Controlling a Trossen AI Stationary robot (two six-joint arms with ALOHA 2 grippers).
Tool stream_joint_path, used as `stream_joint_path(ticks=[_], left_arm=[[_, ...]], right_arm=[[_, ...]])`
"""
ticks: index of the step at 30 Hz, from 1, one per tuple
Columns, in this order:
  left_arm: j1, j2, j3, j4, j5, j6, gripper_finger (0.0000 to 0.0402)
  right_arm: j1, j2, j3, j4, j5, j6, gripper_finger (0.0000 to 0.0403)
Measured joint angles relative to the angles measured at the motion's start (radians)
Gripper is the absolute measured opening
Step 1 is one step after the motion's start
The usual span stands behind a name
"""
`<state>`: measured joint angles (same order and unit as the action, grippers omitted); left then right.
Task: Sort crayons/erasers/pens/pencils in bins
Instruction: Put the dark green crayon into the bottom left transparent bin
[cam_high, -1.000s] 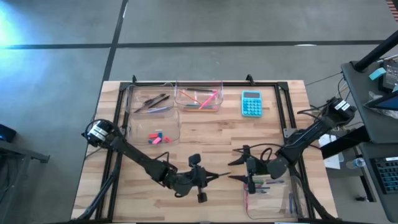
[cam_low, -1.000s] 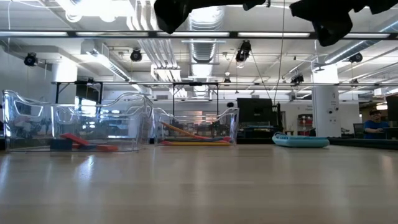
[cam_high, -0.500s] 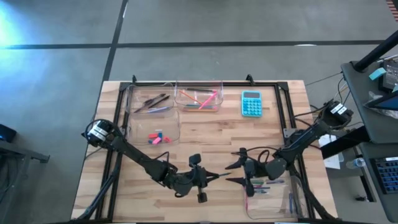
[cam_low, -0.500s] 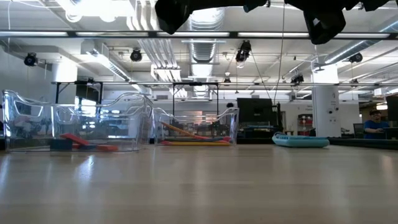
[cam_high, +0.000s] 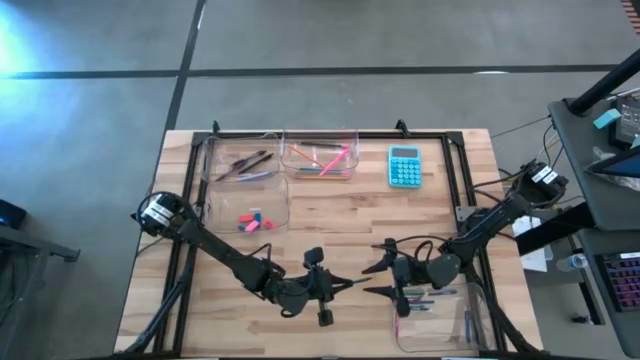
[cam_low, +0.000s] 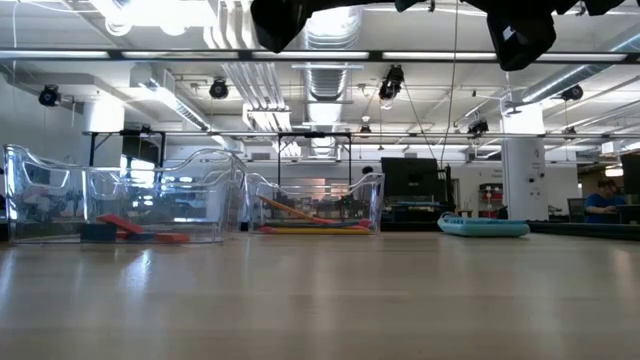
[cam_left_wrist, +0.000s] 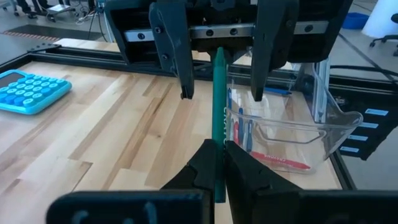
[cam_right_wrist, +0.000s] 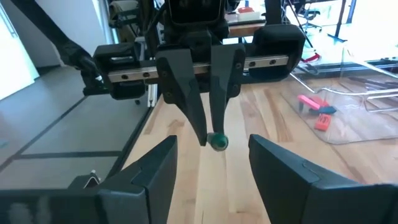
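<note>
My left gripper (cam_high: 338, 284) is over the table's near middle, shut on a green crayon (cam_left_wrist: 218, 118) that sticks out toward the table's right. My right gripper (cam_high: 372, 279) faces it, open. Its two fingers (cam_left_wrist: 180, 68) stand on either side of the crayon's free end (cam_right_wrist: 217, 142) without touching it. Pink and blue erasers (cam_high: 254, 221) lie on the floor of a clear bin (cam_high: 278, 205) at the left. Two more bins stand at the far edge, one with pens (cam_high: 243, 162) and one with crayons (cam_high: 320, 158). A fourth bin (cam_high: 440, 318) with pens stands at the near right. My left gripper pinches the green crayon near one end (cam_left_wrist: 217, 163) between its two fingers. The fingers lie level and point toward the table's right. The crayon sticks straight out in line with them. It is clear of the table.
A turquoise calculator (cam_high: 404, 166) lies at the far right. A black frame rail (cam_high: 330, 133) runs along the table's far edge and sides. Bare wood (cam_high: 340, 215) lies between the bins and the grippers. A person (cam_low: 603, 195) sits in the room beyond.
My right gripper has moved a little toward the table's left, closer to the crayon's free end. It is still open. My left gripper has kept still with the crayon.
</note>
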<state>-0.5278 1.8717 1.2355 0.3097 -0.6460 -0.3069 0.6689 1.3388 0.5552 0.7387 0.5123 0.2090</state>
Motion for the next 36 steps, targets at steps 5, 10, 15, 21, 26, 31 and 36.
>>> stream_joint_path(ticks=[5, 10, 15, 21, 26, 31, 36], left_arm=[[0.001, 0.005, 0.000, 0.006, 0.000, 0.000, 0.0000], [0.003, 0.006, -0.001, 0.009, 0.004, 0.000, 0.0000], [0.003, 0.006, -0.001, 0.014, 0.006, 0.000, 0.0000], [0.003, 0.006, -0.004, 0.014, 0.008, 0.000, 0.0000], [0.003, 0.006, -0.004, 0.014, 0.008, 0.000, 0.0002], [0.005, 0.003, -0.005, 0.006, 0.008, 0.022, 0.0060], [0.005, -0.039, -0.005, -0.013, 0.003, 0.063, 0.0146]], right_arm=[[0.000, 0.000, 0.000, 0.000, 0.000, 0.000, 0.0187], [0.000, 0.000, 0.000, 0.000, 0.000, 0.000, 0.0162], [0.000, 0.000, 0.000, 0.000, 0.001, 0.000, 0.0077], [0.000, -0.001, 0.000, -0.001, 0.003, -0.016, 0.0018], [0.000, 0.000, 0.000, -0.001, 0.003, -0.018, 0.0019], [0.001, -0.006, 0.000, -0.001, 0.001, -0.016, 0.0019], [0.007, -0.042, 0.000, -0.006, -0.023, 0.000, 0.0019]])
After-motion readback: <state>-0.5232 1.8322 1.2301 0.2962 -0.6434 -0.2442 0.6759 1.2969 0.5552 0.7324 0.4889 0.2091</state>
